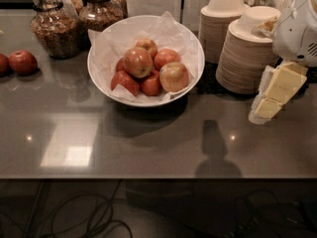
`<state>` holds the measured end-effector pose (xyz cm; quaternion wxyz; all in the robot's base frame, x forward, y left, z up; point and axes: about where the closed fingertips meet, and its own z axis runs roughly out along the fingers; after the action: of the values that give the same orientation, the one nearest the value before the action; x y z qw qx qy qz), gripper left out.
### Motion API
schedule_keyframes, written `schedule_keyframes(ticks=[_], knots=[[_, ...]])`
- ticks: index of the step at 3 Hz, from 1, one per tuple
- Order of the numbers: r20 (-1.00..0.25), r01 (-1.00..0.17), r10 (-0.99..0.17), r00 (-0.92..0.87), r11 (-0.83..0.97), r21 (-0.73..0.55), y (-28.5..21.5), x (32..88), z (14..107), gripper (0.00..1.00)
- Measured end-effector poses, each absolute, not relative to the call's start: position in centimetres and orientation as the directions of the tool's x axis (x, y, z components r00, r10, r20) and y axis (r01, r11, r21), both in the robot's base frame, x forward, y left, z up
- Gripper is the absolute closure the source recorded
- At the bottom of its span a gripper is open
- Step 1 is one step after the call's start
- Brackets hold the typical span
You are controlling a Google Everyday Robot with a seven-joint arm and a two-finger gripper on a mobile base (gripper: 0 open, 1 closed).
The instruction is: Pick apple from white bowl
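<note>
The white bowl [195, 51], wide, shallow and lined with crinkled white paper, stands on the dark counter left of centre at the back. Several apples are piled in it. The large red-orange apple [137, 62] with a yellowish blush lies on top near the middle of the pile. A paler apple [173, 77] lies to its right, and smaller dark red apples sit around and under them. My gripper [274, 94], with yellowish pads, hangs at the right edge below the white arm housing [297, 29]. It is well to the right of the bowl and holds nothing.
Two stacks of beige paper bowls [247, 53] stand between the bowl and my gripper. Two glass jars [52, 26] stand at the back left. Loose red apples [22, 62] lie on the counter at the far left. The counter's front edge [148, 177] runs across, with cables on the floor below.
</note>
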<state>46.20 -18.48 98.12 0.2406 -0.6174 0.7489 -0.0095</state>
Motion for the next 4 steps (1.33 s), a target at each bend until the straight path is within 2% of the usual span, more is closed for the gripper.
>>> schedule_keyframes(ticks=[2, 4], knots=[[-0.456, -0.921, -0.89, 0.005, 0.173, -0.348, -13.4, 50.1, 99.0, 0.0], [-0.47, -0.915, -0.883, 0.016, 0.176, -0.362, -12.6, 50.9, 98.7, 0.0]])
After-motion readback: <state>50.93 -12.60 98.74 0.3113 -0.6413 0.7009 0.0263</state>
